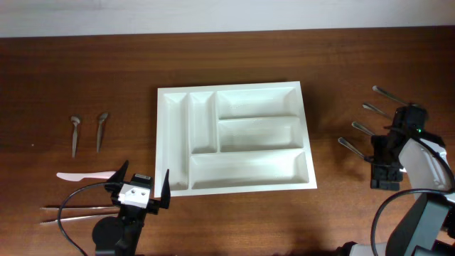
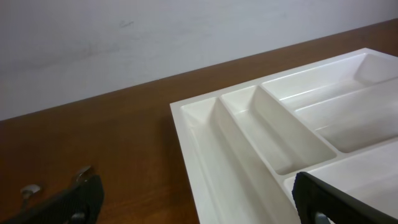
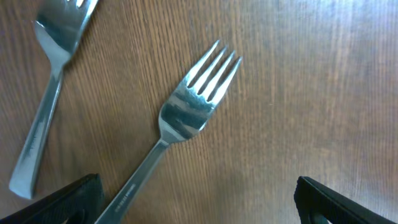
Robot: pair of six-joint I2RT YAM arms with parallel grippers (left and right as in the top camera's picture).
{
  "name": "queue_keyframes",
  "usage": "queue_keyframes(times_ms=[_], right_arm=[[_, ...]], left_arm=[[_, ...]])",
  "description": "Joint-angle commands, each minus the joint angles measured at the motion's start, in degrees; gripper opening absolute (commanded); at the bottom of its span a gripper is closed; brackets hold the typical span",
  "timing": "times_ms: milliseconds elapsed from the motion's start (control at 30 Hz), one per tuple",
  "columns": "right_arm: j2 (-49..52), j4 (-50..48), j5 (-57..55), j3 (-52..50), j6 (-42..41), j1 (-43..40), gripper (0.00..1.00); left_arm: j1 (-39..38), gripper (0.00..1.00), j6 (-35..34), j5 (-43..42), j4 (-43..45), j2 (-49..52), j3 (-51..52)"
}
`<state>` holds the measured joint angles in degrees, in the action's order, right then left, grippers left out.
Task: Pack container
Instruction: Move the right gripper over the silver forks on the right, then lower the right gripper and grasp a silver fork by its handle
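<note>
The container (image 1: 162,142), a large white tray with five compartments, lies in the middle of the table and holds nothing. Its left part takes up much of the right half of the left wrist view (image 2: 205,124). My left gripper (image 1: 143,179) hovers open just off the tray's front left corner, fingers wide (image 2: 199,208), nothing between them. Several metal forks (image 1: 359,128) lie in a row at the right. My right gripper (image 1: 382,158) stands open above them (image 3: 199,205). One fork (image 3: 193,106) lies below it, with its handle running near the left finger (image 3: 62,199).
Two spoons (image 1: 75,131) lie at the far left. A pink plastic knife (image 1: 85,176) and two thin metal utensils (image 1: 71,210) lie near the left arm. A second fork (image 3: 53,37) lies beside the first. The wall is behind the table.
</note>
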<state>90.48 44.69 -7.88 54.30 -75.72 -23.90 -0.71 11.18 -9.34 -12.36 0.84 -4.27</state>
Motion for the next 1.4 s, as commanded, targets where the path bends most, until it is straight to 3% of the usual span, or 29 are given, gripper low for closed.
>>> queue_keyframes(times_ms=[0, 200, 467, 1367], right_arm=[[0.22, -1.29, 0.37, 0.02, -0.74, 0.33, 1.00], [0.24, -1.29, 3.17, 0.02, -12.17, 0.33, 0.97], [1.51, -1.29, 6.45, 0.02, -18.91, 0.37, 0.98], [8.33, -7.02, 8.35, 0.76, -22.51, 0.37, 0.99]], left_arm=[[0.24, 0.99, 0.94, 0.39, 0.20, -0.55, 0.42], [0.24, 0.99, 0.94, 0.39, 0.17, -0.55, 0.42], [0.24, 0.99, 0.94, 0.39, 0.20, -0.55, 0.42], [0.24, 0.99, 0.94, 0.39, 0.20, -0.55, 0.42]])
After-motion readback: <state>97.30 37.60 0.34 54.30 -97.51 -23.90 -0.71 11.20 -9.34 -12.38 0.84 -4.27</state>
